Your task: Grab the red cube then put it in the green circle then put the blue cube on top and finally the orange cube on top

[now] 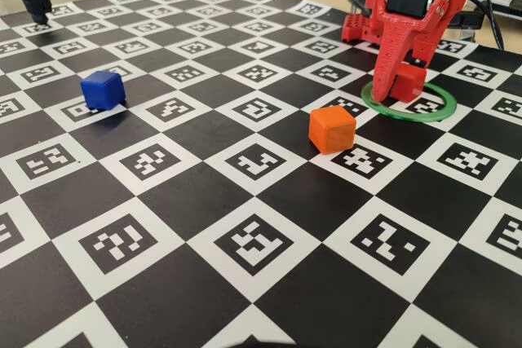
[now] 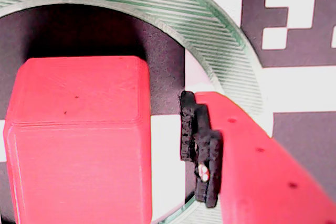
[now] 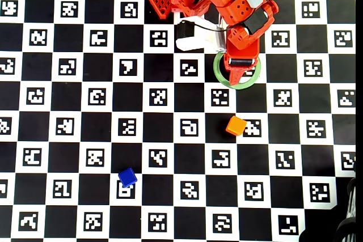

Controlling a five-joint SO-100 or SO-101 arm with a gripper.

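Black-and-white checkered marker mat (image 1: 245, 160) covers the table, evenly lit

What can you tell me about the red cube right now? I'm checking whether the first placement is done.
The red cube is small, matte red plastic with rounded edges and faint layer lines. It sits upright inside the green circle, on the checkerboard mat. In the wrist view a gap separates it from the one padded finger that shows; the other finger is out of frame, so whether the gripper has let go is unclear. In the fixed view the gripper partly hides it.
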